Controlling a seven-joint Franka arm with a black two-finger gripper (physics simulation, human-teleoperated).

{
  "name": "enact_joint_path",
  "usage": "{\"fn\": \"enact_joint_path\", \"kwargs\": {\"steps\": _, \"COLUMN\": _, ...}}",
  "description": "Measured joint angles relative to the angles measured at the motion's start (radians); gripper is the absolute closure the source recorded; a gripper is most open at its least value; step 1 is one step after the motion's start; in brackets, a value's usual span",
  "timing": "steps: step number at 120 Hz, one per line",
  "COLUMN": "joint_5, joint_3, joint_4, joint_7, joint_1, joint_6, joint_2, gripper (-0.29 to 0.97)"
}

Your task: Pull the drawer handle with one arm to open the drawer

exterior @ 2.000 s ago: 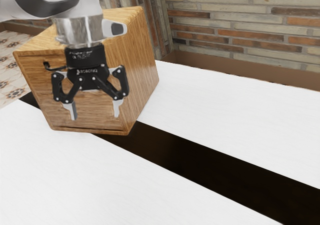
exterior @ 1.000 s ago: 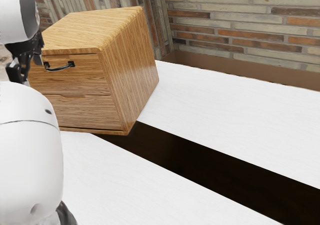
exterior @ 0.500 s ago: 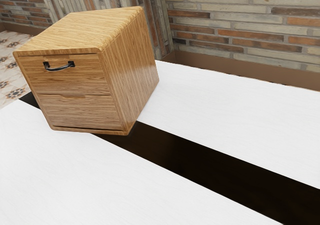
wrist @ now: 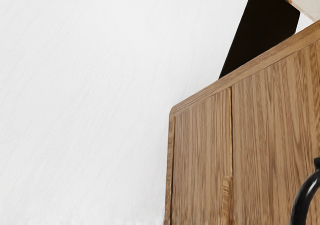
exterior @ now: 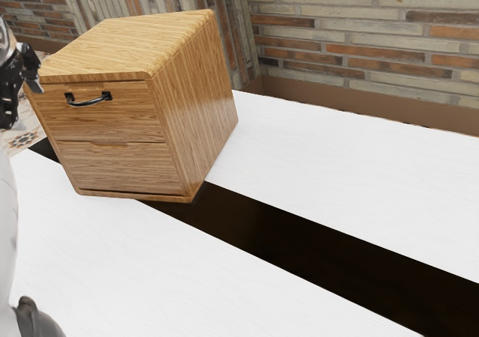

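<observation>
A wooden cabinet (exterior: pixel 150 90) with two drawer fronts stands at the back left of the white table (exterior: pixel 337 157). Both fronts sit flush with the cabinet's face. The upper drawer (exterior: pixel 105 112) carries a black bow handle (exterior: pixel 87 99); the lower drawer (exterior: pixel 123 166) shows no handle. My black gripper (exterior: pixel 16 82) pokes in at the exterior view's left edge, level with the upper drawer and apart from the handle. In the wrist view the cabinet's front (wrist: pixel 250 150) is close ahead, with a curve of the black handle (wrist: pixel 305 197) at its edge.
A dark gap (exterior: pixel 299 240) runs diagonally between the two white table halves, from under the cabinet toward the exterior view's right. A brick wall (exterior: pixel 359 30) stands behind. Part of my white arm (exterior: pixel 6 232) rises along the exterior view's left edge.
The arm swung from in front of the cabinet off to the left and left the picture; now my gripper and a white link are back at the left edge. The drawers have not moved.
</observation>
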State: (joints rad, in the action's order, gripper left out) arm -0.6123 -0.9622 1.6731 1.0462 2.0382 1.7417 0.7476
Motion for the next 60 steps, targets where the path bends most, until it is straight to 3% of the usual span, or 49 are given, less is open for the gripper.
{"fn": "enact_joint_path", "kwargs": {"steps": 25, "joint_5": -0.043, "joint_3": -0.009, "joint_4": 0.032, "joint_7": 0.041, "joint_1": 0.008, "joint_6": 0.014, "joint_2": -0.002, "gripper": 0.10}}
{"fn": "enact_joint_path", "kwargs": {"steps": 60, "joint_5": -0.203, "joint_3": 0.011, "joint_4": 0.066, "joint_7": -0.017, "joint_1": 0.118, "joint_6": 0.006, "joint_2": 0.082, "gripper": 0.11}}
